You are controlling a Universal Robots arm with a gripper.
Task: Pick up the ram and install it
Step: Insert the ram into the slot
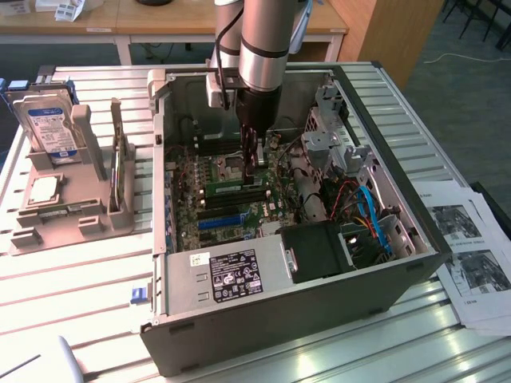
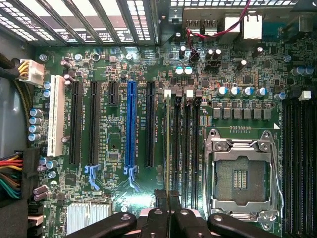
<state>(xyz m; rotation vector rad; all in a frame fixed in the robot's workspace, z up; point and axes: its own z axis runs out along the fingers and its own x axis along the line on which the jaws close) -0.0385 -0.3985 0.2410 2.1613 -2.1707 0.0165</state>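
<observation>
Exterior cam sits high, angled down at the open case (image 1: 279, 319). My wrist cam looks straight onto the motherboard (image 2: 116, 129), close; both views share it.

**RAM: on edge among the mobo memory slots**

The ram (image 1: 235, 189) is a long, narrow, thin green pcb stick w/ small dark chips along its face. It stands on its long edge, level, not tilted, and runs left-right across the exterior view. It sits near the middle of the motherboard (image 1: 185, 179), inside the open pc case (image 1: 279, 307). It lies between the cpu socket (image 1: 234, 165) and the blue expansion slot (image 1: 222, 222), parallel to the black memory slots (image 1: 239, 201), which sit just beside it on the cpu-socket side. Can't tell whether it's fully seated or latched.
</observation>
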